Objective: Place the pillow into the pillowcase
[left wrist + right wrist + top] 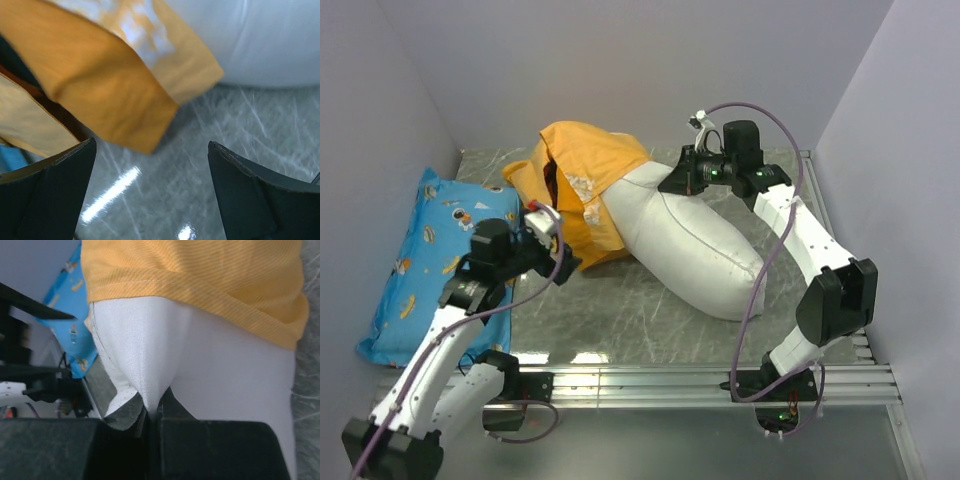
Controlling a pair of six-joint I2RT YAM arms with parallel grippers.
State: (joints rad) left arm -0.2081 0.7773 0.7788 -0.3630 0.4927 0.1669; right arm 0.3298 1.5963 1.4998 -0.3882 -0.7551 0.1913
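Note:
The white pillow (pixel 695 245) lies across the middle of the table with its far end inside the orange pillowcase (pixel 585 175). My right gripper (pixel 672 182) is shut on a pinch of the pillow's fabric (pixel 145 365) just outside the case's hem (pixel 200 287). My left gripper (pixel 565 262) is open and empty, well above the table by the near corner of the pillowcase (pixel 115 90). Its dark fingers (pixel 250 195) stand wide apart over bare table, with the pillow (pixel 260 40) beyond.
A blue cartoon-print pillow (pixel 430 260) lies along the left wall. Grey walls close in the left, back and right. A metal rail (pixel 700 380) runs along the near edge by the arm bases.

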